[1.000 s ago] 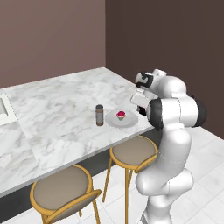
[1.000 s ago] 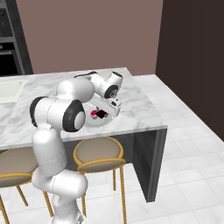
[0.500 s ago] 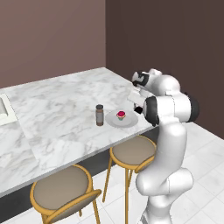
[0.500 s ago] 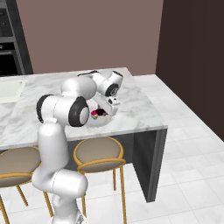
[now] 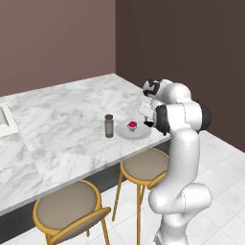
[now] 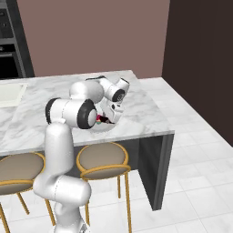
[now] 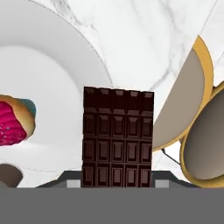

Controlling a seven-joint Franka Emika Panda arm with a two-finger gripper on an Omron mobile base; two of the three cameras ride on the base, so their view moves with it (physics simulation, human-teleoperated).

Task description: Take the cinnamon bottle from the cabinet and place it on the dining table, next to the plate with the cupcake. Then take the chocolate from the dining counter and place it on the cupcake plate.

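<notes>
Nearest the cameras, two stools [image 5: 72, 210] with tan round seats and yellow wooden legs stand tucked against the front edge of the table [image 5: 62, 124]; the second stool [image 5: 143, 165] stands under the table's right end, beside the arm.

The arm bends over the front edge near the table's right corner. Its gripper [image 7: 117, 181] is pinched on the chocolate [image 7: 118, 136], a dark bar scored into small squares. In the hand view the bar rises from between the tips and lies across the rim of the plate [image 7: 57, 65], part of it over the white plate and part over the marble beside it. Whether the bar touches the plate cannot be told. In the left base view the gripper [image 5: 147, 123] hangs just beside the plate's right rim.

The plate [image 5: 139, 133] sits close to the front edge, near the right corner. The cupcake [image 5: 132, 126], pink on top, stands on it, toward the middle. In the hand view the cupcake [image 7: 15, 122] is to the left of the chocolate, apart from it.

The bottle [image 5: 109, 126], brown with a dark cap, stands upright on the marble just left of the plate, near it but not touching.

Farther along the table to the left, a pale sink [image 5: 5, 119] is set into the top at its far left end. Behind the table rises a dull brown wall [image 5: 57, 43].
</notes>
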